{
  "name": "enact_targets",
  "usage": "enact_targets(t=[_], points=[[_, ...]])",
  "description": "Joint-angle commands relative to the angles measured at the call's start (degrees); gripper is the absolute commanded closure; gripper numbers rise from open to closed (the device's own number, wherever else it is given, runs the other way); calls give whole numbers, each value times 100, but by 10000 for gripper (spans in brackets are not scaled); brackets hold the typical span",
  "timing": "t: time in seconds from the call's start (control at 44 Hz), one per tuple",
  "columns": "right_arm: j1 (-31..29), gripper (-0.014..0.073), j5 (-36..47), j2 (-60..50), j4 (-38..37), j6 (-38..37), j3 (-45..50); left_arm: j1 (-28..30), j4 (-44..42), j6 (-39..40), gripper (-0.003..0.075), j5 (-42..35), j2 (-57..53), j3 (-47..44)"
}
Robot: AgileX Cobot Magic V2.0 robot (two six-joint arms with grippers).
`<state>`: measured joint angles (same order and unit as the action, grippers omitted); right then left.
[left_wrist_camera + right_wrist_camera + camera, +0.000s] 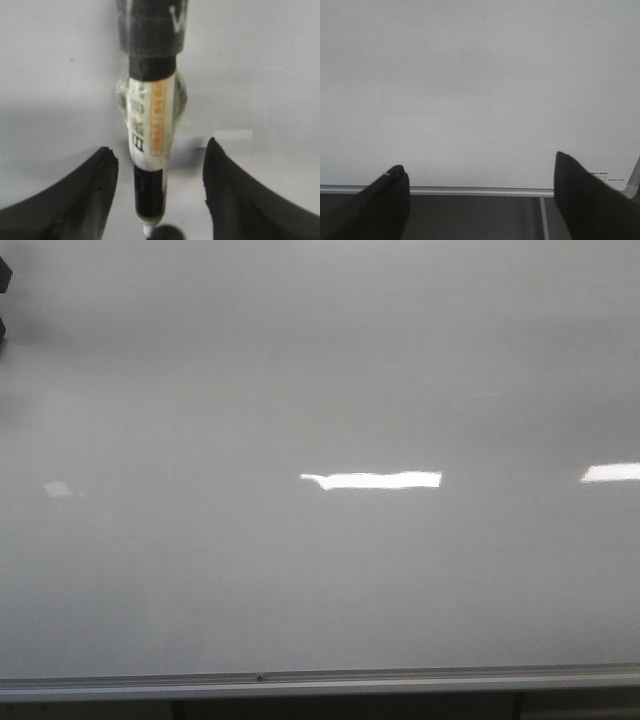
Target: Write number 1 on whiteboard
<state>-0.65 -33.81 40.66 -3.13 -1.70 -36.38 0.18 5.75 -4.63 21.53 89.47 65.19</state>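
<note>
The whiteboard [320, 390] is glossy light grey, fills the front view, and has a silver frame edge [300, 678] along the near side. In the left wrist view a marker [150, 130] with a white and orange label runs between my left gripper's [159, 145] fingers, which stand wide apart and do not touch it. Its white tip [147, 230] points at the board [260, 75] beside a dark round shadow. My right gripper [478, 162] is open and empty over the board's near frame [470, 190]. A faint thin vertical stroke [489, 107] shows on the board [470, 60].
Bright horizontal light reflections [372, 480] lie on the board in the front view, another at the right edge [612, 472]. A dark shape [3, 280] shows at the far left edge. Below the frame a dark surface [470, 215] shows in the right wrist view.
</note>
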Motion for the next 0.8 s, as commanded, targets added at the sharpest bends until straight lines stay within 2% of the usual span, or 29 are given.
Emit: enact_targets(t=[0.0,0.205,0.364,0.523,0.66,0.774], points=[[-34,-18,412,13,-74,51,-161,-27,46,33,484,-492,-193,187],[-34,-18,417,13,-74,51,-161,-27,31,33,608,-481,-193,187],[-34,-18,452,13,-74,51,-161,-27,-17,33,657,-454,-220,187],[-34,-18,443,13,-22,51,-161,-27,-143,33,695,-79,-454,187],[26,-18,151,29,171,81,-308,-27,-284,-50,713,810,-869,319],[220,-18,-318,147,217,202,-585,-27,-184,-507,713,1707,-1273,408]])
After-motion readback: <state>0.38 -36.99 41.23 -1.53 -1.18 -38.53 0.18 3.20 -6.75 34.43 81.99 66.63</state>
